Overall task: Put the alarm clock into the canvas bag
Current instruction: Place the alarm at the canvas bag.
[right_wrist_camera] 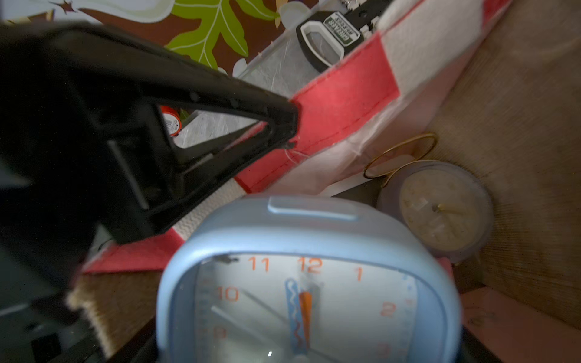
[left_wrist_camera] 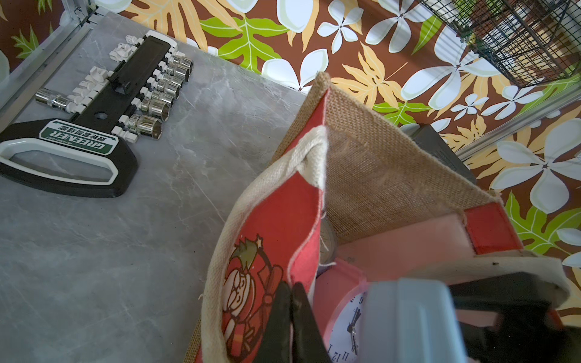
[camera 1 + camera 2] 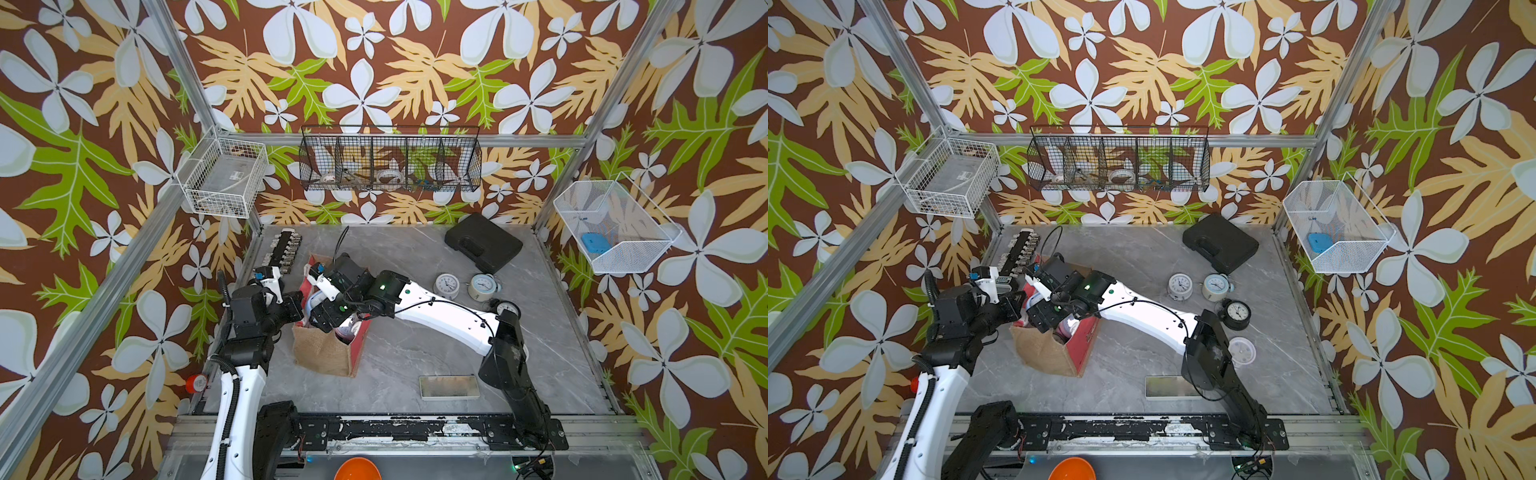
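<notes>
The canvas bag stands open on the table's left, with tan burlap sides and red panels. My left gripper is shut on the edge of the bag's red panel, by the white handle. My right gripper reaches down into the bag's mouth. It is shut on a pale blue square alarm clock, which fills its wrist view; its fingers are hidden there. Under it in the bag lie a pink clock and a round greyish clock.
Right of the bag stand a white clock, a pale green clock and a black clock. A black case lies at the back, a socket rack behind the bag, a metal tray near the front. Wire baskets hang on the walls.
</notes>
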Tool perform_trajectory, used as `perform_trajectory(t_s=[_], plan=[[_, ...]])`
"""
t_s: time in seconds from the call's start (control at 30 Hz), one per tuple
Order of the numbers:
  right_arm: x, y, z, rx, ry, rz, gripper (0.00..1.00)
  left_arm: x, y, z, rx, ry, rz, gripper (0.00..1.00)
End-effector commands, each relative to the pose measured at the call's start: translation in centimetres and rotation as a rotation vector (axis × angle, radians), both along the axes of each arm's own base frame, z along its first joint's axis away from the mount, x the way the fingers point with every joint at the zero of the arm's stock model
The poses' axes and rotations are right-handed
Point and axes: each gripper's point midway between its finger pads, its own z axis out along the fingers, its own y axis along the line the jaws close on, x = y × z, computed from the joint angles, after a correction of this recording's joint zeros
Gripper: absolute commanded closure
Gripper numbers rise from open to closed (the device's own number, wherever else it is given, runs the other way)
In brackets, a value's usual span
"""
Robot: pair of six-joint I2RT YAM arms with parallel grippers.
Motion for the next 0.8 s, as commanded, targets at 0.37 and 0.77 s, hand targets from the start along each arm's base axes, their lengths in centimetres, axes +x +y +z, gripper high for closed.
perform_trajectory(t_s=[0.37, 0.77], plan=[[-2.1, 1.5, -7.0, -0.119, 0.114, 0.093, 0.23, 0.1, -0.3, 0.3, -0.001, -0.019, -0.022, 1.00], [-2.1, 0.7, -6.6, -0.145, 0.092, 0.082, 0.00, 0.1, -0.3, 0.2, -0.001, -0.017, -0.022, 1.00]])
